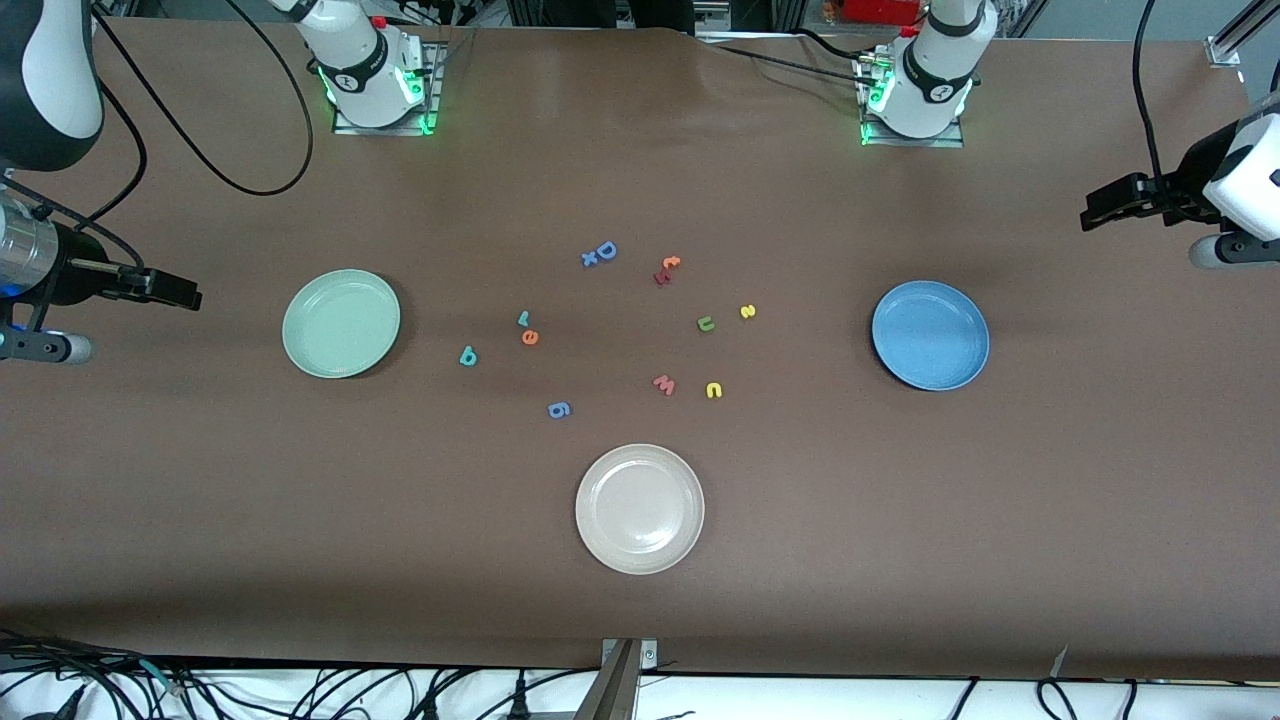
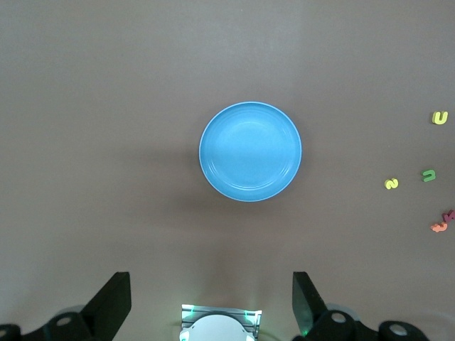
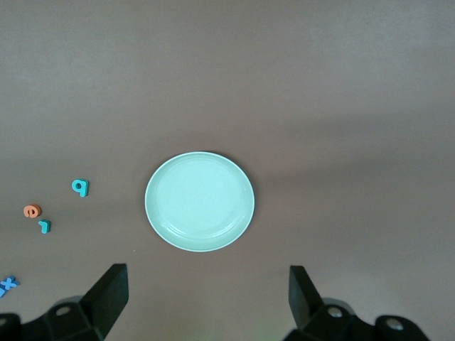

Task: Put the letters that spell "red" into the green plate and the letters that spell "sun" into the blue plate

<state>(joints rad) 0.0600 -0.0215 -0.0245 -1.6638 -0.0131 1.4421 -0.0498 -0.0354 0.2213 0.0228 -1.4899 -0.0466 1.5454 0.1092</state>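
The green plate (image 1: pixel 341 323) sits toward the right arm's end of the table, the blue plate (image 1: pixel 930 335) toward the left arm's end, both empty. Between them, mid-table, lie the r (image 1: pixel 523 318), e (image 1: pixel 530 337) and d (image 1: pixel 467 355) nearer the green plate, and the s (image 1: pixel 747 312), green n (image 1: pixel 706 323) and yellow u (image 1: pixel 714 390) nearer the blue. The left gripper (image 2: pixel 212 302) hangs open over the table's end by the blue plate; the right gripper (image 3: pixel 208 298) hangs open by the green.

Green plate (image 1: pixel 341 323), blue plate (image 1: pixel 930 335) empty; letters scattered btwn; white plate (image 1: pixel 639 508) nearer camera.
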